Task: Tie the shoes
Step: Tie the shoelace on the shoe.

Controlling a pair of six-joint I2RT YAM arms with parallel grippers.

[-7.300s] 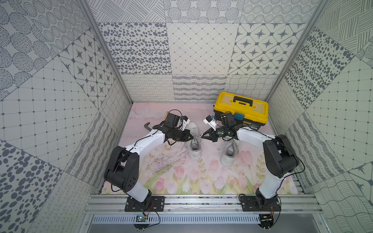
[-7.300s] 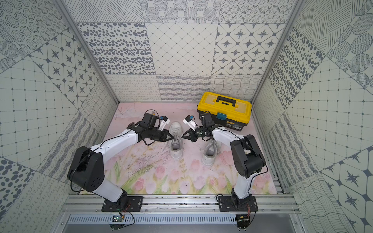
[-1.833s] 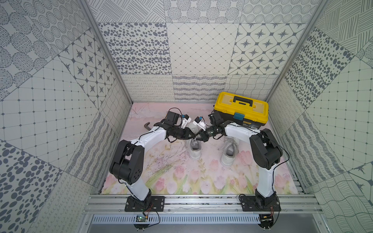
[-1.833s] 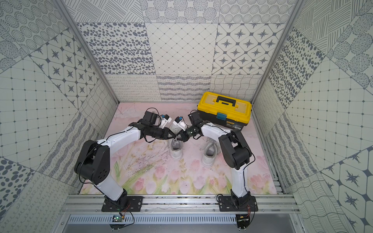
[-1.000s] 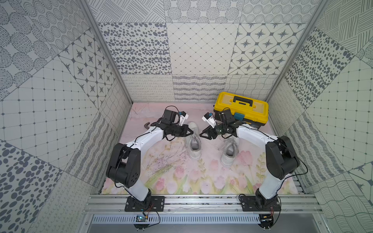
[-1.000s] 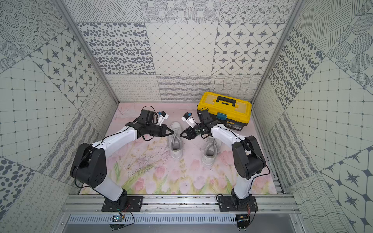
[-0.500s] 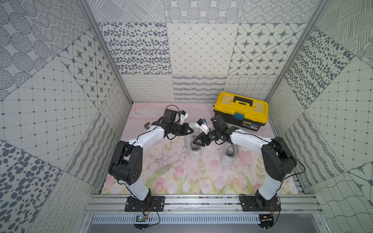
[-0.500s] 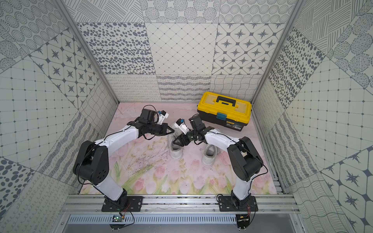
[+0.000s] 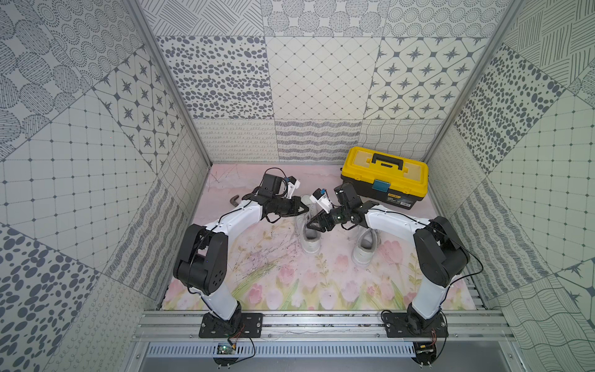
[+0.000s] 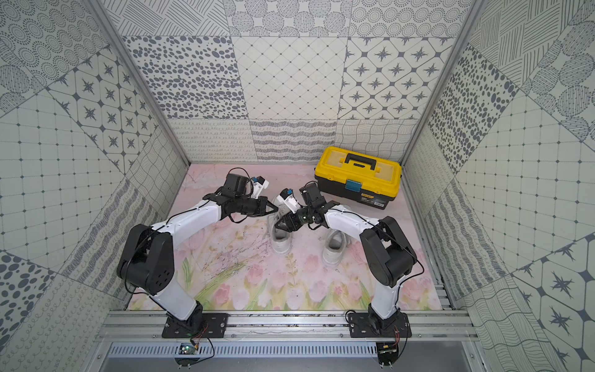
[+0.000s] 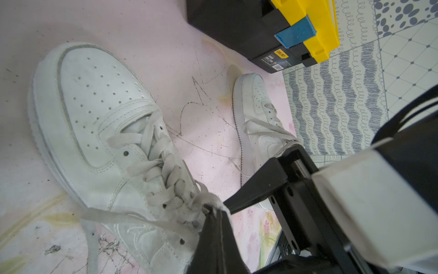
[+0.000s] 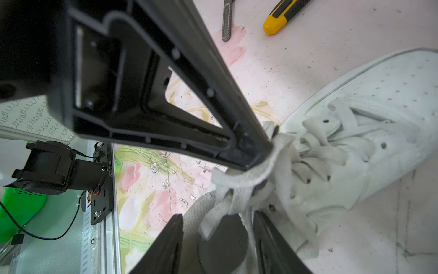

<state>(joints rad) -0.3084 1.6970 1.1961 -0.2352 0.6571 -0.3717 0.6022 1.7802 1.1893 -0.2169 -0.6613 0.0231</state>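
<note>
Left sneaker (image 9: pixel 311 243) at floral mat (image 9: pixel 273 290) centre; right sneaker (image 9: pixel 365 249) beside it on right, nearer than yellow toolbox (image 9: pixel 384 175). Left gripper (image 11: pixel 214 210) clamped on left sneaker's lace (image 11: pixel 203 201). Right gripper (image 12: pixel 218 187) jaws apart, lace between, touching one fingertip.

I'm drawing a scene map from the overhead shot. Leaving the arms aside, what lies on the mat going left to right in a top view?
From the left: dark bent tool → first shoe → second shoe. The yellow toolbox overlaps the second shoe's span, so it is left out.
</note>
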